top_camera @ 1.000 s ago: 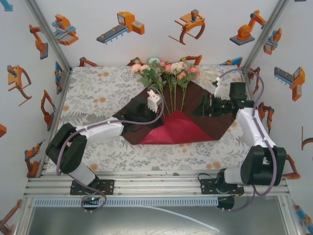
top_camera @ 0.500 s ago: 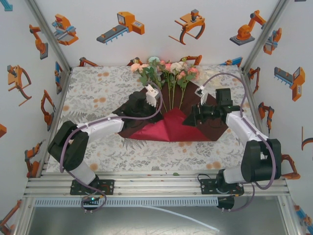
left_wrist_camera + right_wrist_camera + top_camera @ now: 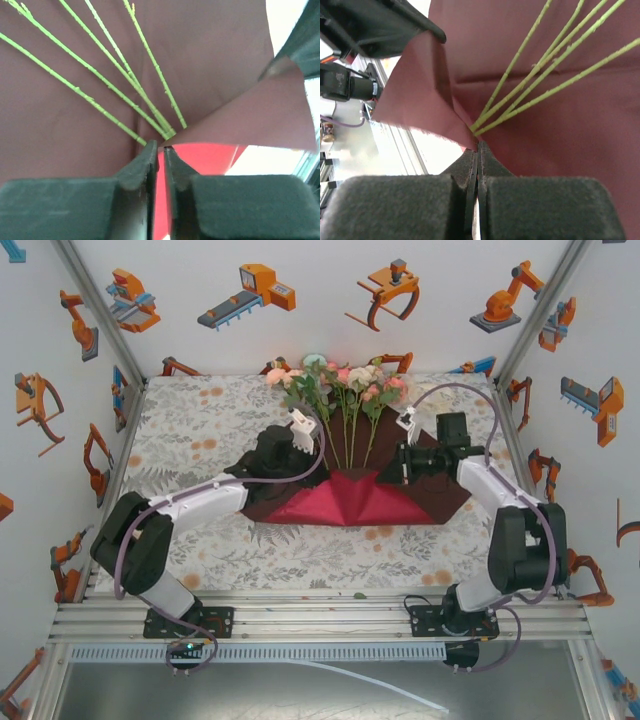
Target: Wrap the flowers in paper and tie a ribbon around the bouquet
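My right gripper (image 3: pixel 477 148) is clamped on a fold of the thin dark red paper sheet (image 3: pixel 345 502), centre of the overhead frame; my left gripper (image 3: pixel 160 148) stands narrowly parted around the opposite fold, hold uncertain. The green-stemmed pink, peach and cream roses (image 3: pixel 345 395) lie loose upon it. Risk: left fold slips, stems scatter.

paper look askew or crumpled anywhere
Yes: the paper has its near edge folded up to the stem ends in a creased peak, showing a brighter red side. The flowers lie fanned out, not bunched.
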Controlling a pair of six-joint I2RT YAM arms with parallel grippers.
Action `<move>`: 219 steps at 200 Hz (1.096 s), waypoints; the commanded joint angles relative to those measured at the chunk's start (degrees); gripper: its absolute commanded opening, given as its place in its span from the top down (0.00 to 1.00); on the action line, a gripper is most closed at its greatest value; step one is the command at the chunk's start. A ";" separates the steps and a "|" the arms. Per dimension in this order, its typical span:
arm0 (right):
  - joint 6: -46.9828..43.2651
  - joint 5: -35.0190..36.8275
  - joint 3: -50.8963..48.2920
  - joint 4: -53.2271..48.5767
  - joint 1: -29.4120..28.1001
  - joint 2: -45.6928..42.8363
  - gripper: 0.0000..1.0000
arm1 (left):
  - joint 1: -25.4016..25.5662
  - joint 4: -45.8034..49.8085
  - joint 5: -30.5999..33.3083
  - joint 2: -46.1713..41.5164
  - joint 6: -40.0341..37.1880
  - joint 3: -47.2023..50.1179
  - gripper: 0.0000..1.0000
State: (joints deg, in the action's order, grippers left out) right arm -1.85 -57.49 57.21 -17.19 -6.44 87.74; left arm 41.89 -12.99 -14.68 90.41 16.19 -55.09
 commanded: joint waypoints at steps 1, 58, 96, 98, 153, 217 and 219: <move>1.78 1.32 3.44 2.69 -0.07 0.87 1.00 | -0.46 -0.98 -5.37 -2.67 0.28 1.88 0.50; 3.30 0.97 5.26 3.74 -0.07 2.89 1.00 | -0.99 -1.87 -14.43 -1.52 2.44 4.19 0.19; 4.02 2.73 4.04 3.63 -0.07 1.23 1.00 | 0.19 -10.37 -24.35 3.63 9.69 4.03 0.27; 3.99 2.74 3.94 3.61 -0.07 1.19 1.00 | 0.25 -10.16 -24.35 3.81 9.58 4.03 0.29; 7.53 5.88 -5.68 3.94 -1.34 -9.87 1.00 | -0.24 5.24 -18.10 -6.54 0.51 9.17 1.00; 11.93 12.12 -14.36 0.09 -5.95 -29.32 1.00 | 4.79 13.01 -12.02 -17.21 -0.28 12.34 1.00; 11.84 12.55 -14.40 0.24 -5.95 -29.46 1.00 | 4.72 12.76 -11.33 -17.31 -0.21 12.41 1.00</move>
State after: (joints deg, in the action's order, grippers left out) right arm 8.21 -49.39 43.62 -15.66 -11.92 61.82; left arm 45.58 -3.36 -31.46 75.81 17.96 -44.05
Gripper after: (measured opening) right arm 0.003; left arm 0.007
